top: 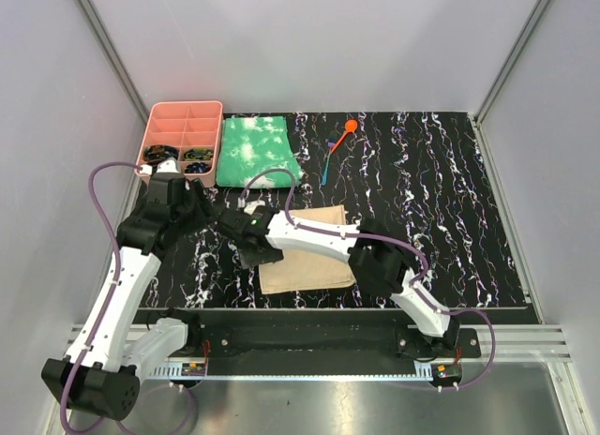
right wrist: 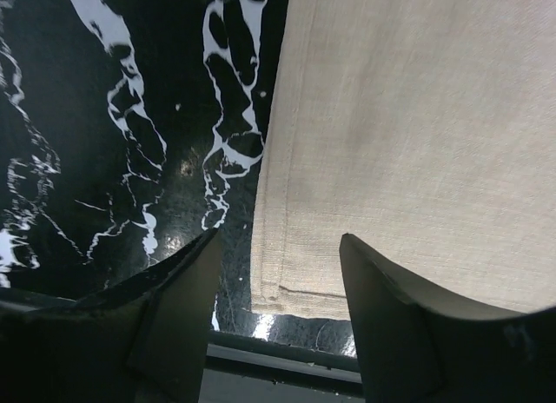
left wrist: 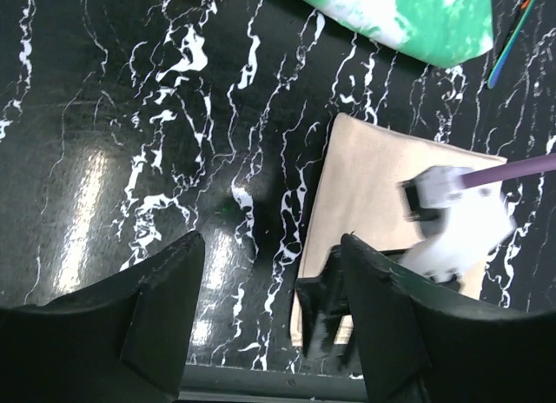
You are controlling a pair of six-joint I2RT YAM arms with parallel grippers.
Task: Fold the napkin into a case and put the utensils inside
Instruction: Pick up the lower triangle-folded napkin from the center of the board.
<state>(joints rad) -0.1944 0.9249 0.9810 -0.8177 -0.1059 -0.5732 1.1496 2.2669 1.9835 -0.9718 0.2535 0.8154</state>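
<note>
The tan napkin (top: 305, 271) lies flat near the table's front edge, partly under my right arm. My right gripper (top: 255, 257) hovers open over its near left corner. In the right wrist view the fingers (right wrist: 174, 316) straddle that corner of the napkin (right wrist: 417, 142) without pinching it. Left of the napkin, my left gripper (top: 214, 217) is open over bare table, with nothing between its jaws (left wrist: 271, 281). Its view shows the napkin (left wrist: 373, 177) and the right gripper's black fingers (left wrist: 334, 307). The utensils lie at the back: an orange spoon (top: 349, 128) and a slim blue one (top: 326, 168).
A green-and-white cloth (top: 255, 149) lies at the back left, beside a pink compartment tray (top: 183, 121) holding small dark items. The table has a black surface with white veins (top: 441, 201). The table's front rail (right wrist: 287, 360) runs just in front of the napkin's near edge.
</note>
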